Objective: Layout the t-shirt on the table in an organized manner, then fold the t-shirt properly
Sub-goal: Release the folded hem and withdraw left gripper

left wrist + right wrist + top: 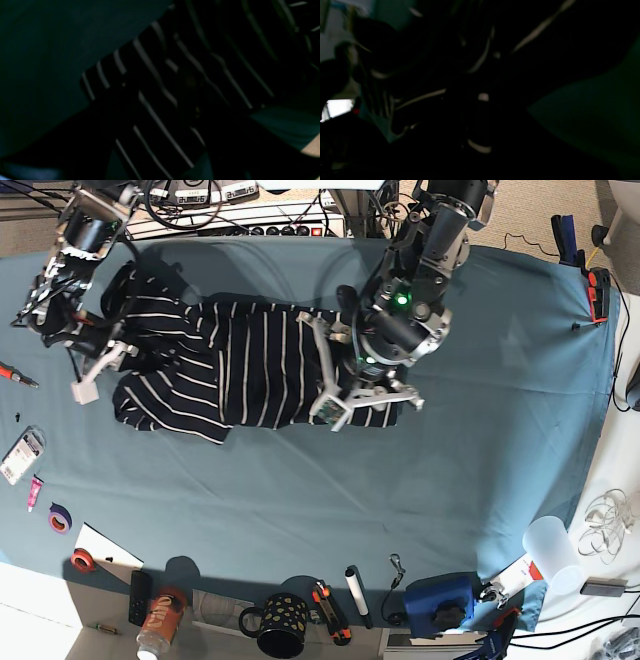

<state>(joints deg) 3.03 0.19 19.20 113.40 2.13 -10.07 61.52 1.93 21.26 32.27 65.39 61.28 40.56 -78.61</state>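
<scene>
- The t-shirt (235, 370) lies bunched and spread sideways on the far half of the counter (300, 490), its white stripes running mostly across the counter's depth; 1 end rumples toward the base view's left.
- No writing on the shirt can be read; the small items along the near edge are too small to read.
- Wide bare teal cloth lies in front of the shirt and to the base view's right; the shirt's far hem sits near the counter's back edge.
- The left gripper (345, 395) stands over the shirt's end nearer the middle of the counter, its white fingers parted and above the striped fabric.
- The right gripper (95, 375) is at the rumpled end, touching the fabric; it is clenched and holding cloth.
- A black mug (282, 623) stands at the near edge.
</scene>
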